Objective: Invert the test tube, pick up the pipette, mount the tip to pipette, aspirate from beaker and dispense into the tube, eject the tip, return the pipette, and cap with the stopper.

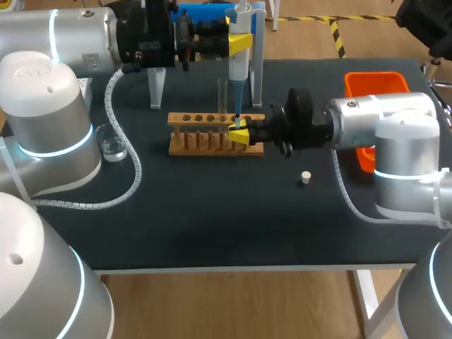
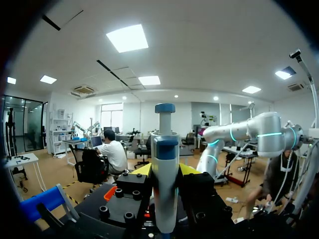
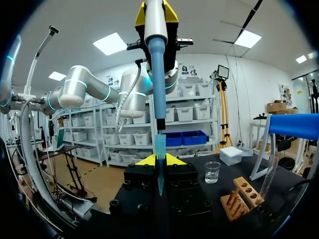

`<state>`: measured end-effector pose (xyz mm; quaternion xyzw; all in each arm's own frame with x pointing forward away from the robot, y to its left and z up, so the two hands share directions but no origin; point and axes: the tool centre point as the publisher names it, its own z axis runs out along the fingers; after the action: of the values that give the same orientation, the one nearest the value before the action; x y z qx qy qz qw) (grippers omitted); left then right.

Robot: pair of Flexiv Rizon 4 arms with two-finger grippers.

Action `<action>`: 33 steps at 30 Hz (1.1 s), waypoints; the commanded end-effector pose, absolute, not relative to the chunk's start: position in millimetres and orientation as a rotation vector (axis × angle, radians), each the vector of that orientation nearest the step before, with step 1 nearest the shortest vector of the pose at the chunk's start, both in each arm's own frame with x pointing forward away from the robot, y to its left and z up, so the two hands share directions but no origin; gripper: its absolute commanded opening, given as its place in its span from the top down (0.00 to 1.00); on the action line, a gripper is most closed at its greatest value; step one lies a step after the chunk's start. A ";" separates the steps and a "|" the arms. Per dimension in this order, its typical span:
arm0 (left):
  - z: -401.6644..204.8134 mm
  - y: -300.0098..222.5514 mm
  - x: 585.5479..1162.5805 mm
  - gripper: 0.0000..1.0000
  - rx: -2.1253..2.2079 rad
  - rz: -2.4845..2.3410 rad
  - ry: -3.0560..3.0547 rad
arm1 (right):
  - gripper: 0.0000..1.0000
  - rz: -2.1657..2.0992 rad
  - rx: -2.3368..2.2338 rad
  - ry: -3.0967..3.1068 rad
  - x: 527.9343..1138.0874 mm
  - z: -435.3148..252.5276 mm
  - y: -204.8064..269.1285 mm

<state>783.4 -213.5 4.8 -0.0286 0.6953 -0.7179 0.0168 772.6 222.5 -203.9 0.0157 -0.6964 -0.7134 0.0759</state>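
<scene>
Silver-grey left arm point(image 1: 67, 35) and right arm point(image 1: 381, 116) wear glowing cyan joint rings point(image 1: 399, 173) and white spiral-wrapped cables point(image 1: 134, 173); black, screw-studded wrist blocks point(image 1: 145, 32) end in the yellow-tipped left claw point(image 1: 240, 42) and right claw point(image 1: 239, 134).

Open room along the front of the black table point(image 1: 212, 233), past one small white stopper point(image 1: 305, 177). Blocked mid-table by the brown wooden tube rack point(image 1: 201, 119), white-and-blue pipette point(image 1: 239, 67) right above.

The white-and-blue pipette point(image 1: 239, 60) hangs upright, its nose right over the blue tip point(image 3: 160, 159) (also upright). Clear beaker point(image 1: 113, 147) and white stopper point(image 1: 305, 177) sit on the bench point(image 1: 212, 219), well apart.
</scene>
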 end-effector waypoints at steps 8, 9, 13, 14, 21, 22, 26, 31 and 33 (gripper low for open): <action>5.0 -213.0 783.5 1.00 -0.087 -2.234 2.161 | 1.00 -2.141 0.054 -2.090 773.8 -199.2 220.2; 5.0 -213.0 783.5 1.00 -0.087 -2.234 2.161 | 1.00 -2.141 0.055 -2.089 773.8 -198.7 220.4; 5.0 -213.0 783.5 1.00 -0.087 -2.234 2.161 | 1.00 -2.140 0.060 -2.088 773.7 -198.0 221.0; 5.0 -213.0 783.5 1.00 -0.087 -2.234 2.161 | 1.00 -2.140 0.061 -2.088 773.7 -197.9 221.1; 5.0 -213.0 783.5 1.00 -0.087 -2.234 2.161 | 1.00 -2.135 0.063 -2.088 773.3 -197.5 222.6; 5.0 -213.0 783.5 1.00 -0.087 -2.234 2.161 | 1.00 -2.134 0.063 -2.088 773.2 -197.7 222.8; 5.0 -213.0 783.5 1.00 -0.087 -2.234 2.161 | 1.00 -2.134 0.060 -2.088 773.7 -197.9 223.7; 5.0 -213.0 783.5 1.00 -0.087 -2.234 2.161 | 1.00 -2.137 0.058 -2.088 775.5 -196.3 224.7; 5.0 -213.0 783.5 1.00 -0.087 -2.234 2.161 | 1.00 -2.139 0.059 -2.088 775.9 -195.5 224.8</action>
<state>783.5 -213.5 5.0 -0.0286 0.6954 -0.7178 0.0169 775.1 224.1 -196.4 0.0199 -0.6960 -0.7137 0.0758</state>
